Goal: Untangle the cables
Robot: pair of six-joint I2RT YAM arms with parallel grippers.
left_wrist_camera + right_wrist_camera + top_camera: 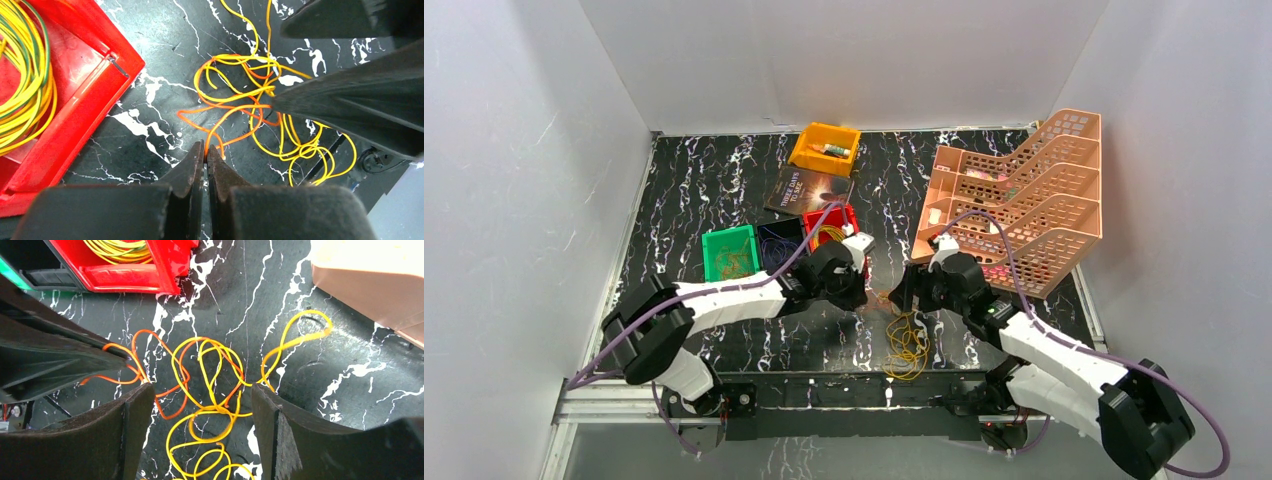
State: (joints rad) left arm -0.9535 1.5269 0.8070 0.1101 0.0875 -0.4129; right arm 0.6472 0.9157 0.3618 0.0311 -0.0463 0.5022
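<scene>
The cables [906,343] lie as a tangle of thin yellow and orange loops on the black marbled table, between the two arms near the front edge. My left gripper [206,146] is shut, pinching an orange cable [225,106] at its fingertips, beside yellow loops [300,145]. In the top view the left gripper [862,295] sits at the tangle's upper left. My right gripper [201,389] stands open just above the tangle, with yellow loops [210,412] and an orange strand [170,410] on the table between its fingers, touching neither. The right gripper [906,293] faces the left one closely.
A red bin [847,217] holding coiled yellow-green wire stands just behind the left gripper, with a dark blue bin [776,243] and a green bin [729,252] to its left. A book [809,188] and yellow bin [824,148] lie further back. A pink file rack [1014,205] stands at the right.
</scene>
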